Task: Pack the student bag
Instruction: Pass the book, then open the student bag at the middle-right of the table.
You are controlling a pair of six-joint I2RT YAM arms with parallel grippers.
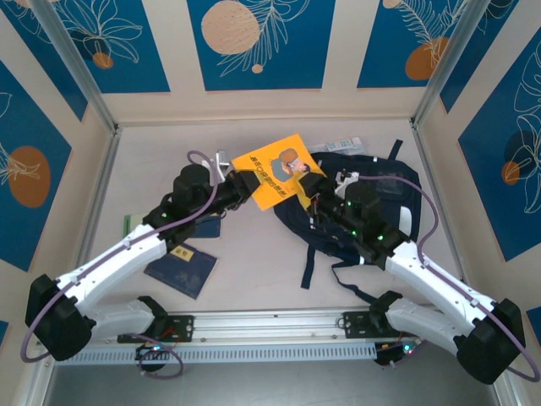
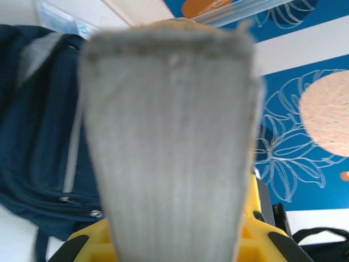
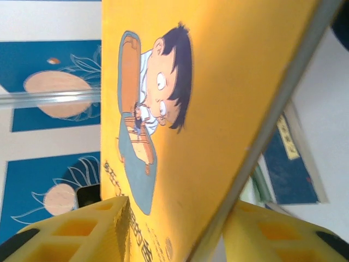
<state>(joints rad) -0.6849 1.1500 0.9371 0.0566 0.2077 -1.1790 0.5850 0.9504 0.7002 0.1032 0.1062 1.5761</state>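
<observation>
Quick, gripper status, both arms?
Left gripper: closed on the yellow book.
Right gripper: fingers around the same book's other edge; gripping or loose cannot be told.

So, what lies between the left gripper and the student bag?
In the top view, the yellow picture book spans from the left gripper to the student bag.

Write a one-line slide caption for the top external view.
Left hand and right hand meet at a yellow picture book held up beside the navy student bag.

Bright even light, left wrist close-up blurred
</observation>
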